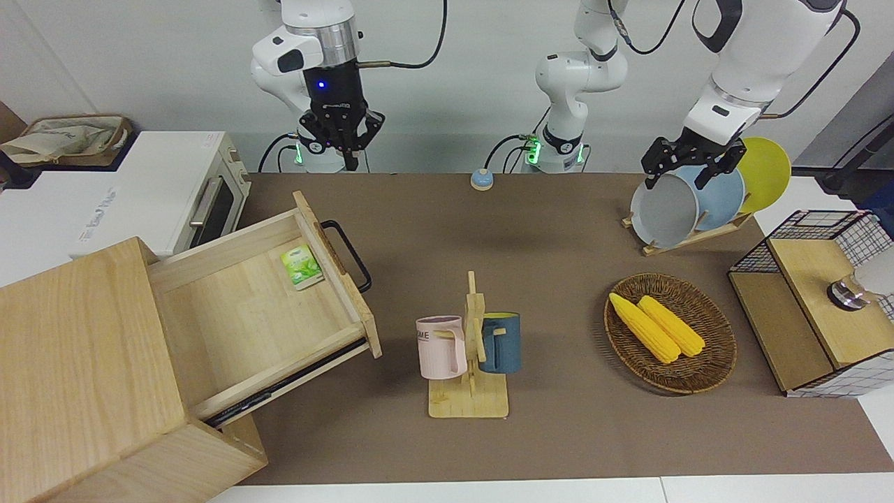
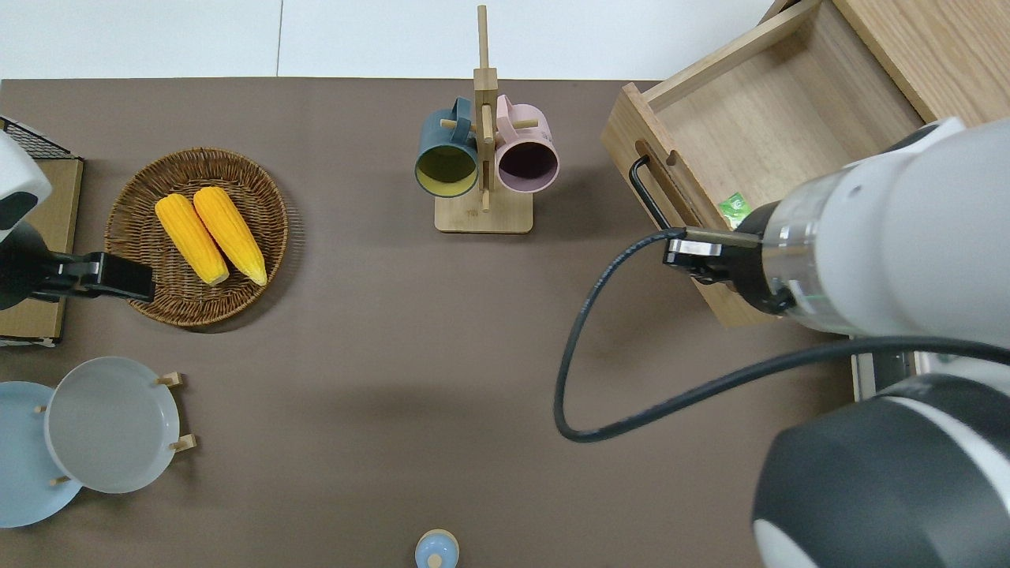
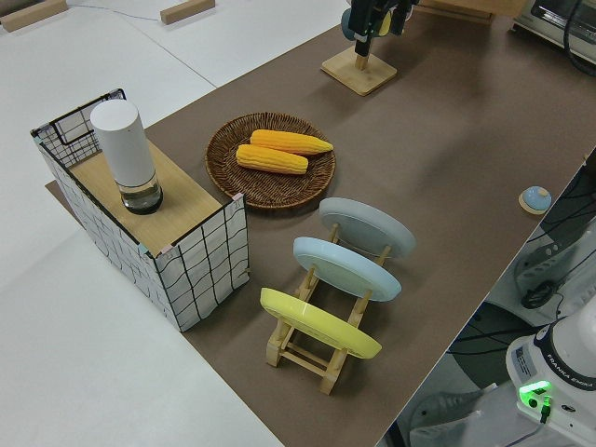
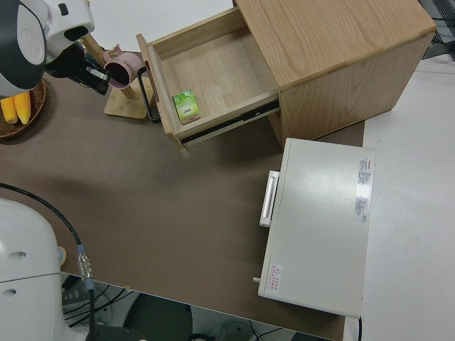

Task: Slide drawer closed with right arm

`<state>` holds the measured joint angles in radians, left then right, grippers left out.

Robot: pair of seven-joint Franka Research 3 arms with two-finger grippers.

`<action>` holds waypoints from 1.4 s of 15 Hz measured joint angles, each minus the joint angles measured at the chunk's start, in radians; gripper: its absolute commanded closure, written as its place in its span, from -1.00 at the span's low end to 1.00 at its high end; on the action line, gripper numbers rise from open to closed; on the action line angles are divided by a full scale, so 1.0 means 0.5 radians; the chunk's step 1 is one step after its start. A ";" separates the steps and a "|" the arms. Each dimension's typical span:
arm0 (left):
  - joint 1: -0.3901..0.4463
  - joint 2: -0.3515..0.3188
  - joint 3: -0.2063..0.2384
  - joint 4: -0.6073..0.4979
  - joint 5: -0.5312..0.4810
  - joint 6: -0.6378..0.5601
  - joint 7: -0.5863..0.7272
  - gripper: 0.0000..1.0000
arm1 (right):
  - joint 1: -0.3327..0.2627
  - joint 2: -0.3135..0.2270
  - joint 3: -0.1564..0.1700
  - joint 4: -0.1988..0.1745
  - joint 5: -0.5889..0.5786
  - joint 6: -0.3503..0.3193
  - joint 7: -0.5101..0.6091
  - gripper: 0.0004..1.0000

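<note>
one arm at work: the right arm (image 1: 307, 49) hangs its right pincer (image 1: 347, 157) in the air, over the corner of the drawer front nearest the robots; the left arm is parked.
pincer state: fingers pointing down and drawn close together, holding nothing.
drawer: the drawer (image 1: 265, 307) is pulled far out of the pale cabinet (image 1: 84, 377), lying below the pincer and running away from it, farther from the robots; not yet touched.
handle: the black bar handle (image 1: 347, 253) sits on the drawer front, low beneath the pincer and a little toward the left arm's end of the desk (image 1: 545, 433).
inside the drawer: a small green packet (image 1: 302, 266) lies against the front wall; its print is too small to read.
oven: the white oven (image 1: 140, 202) stands under and beside the pincer toward the right arm's end; the lettering on its top is not legible.
mugs: the pink mug (image 1: 441, 347) on the mug rack, well away from the pincer, shows the letters "me".
risk, angle: the drawer front stands skew to the desk edge, so a push off its line would likely jam the slides or shift the cabinet.
risk, contact: descending too low could catch the handle or dip into the drawer and strike the packet.
</note>
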<state>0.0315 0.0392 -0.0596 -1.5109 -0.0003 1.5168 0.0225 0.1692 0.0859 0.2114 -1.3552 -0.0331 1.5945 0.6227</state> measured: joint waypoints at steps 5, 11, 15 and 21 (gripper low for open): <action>0.000 0.000 0.000 0.000 0.000 0.000 0.000 -0.99 | 0.209 0.171 0.000 -0.019 -0.067 0.089 0.540 1.00; 0.000 0.000 0.000 0.000 0.000 0.000 0.000 -0.99 | 0.282 0.408 -0.003 -0.110 -0.076 0.179 1.169 1.00; 0.000 0.000 0.000 0.000 0.000 0.000 0.000 -0.99 | 0.280 0.484 -0.027 -0.177 -0.076 0.243 1.387 1.00; 0.000 0.000 0.000 0.000 0.000 0.000 0.000 -0.99 | 0.273 0.559 -0.101 -0.188 -0.079 0.359 1.494 1.00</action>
<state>0.0315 0.0392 -0.0596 -1.5109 -0.0003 1.5168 0.0225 0.3057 0.3652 0.1610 -1.4490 -0.0724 1.7738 1.3697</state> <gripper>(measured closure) 0.004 0.991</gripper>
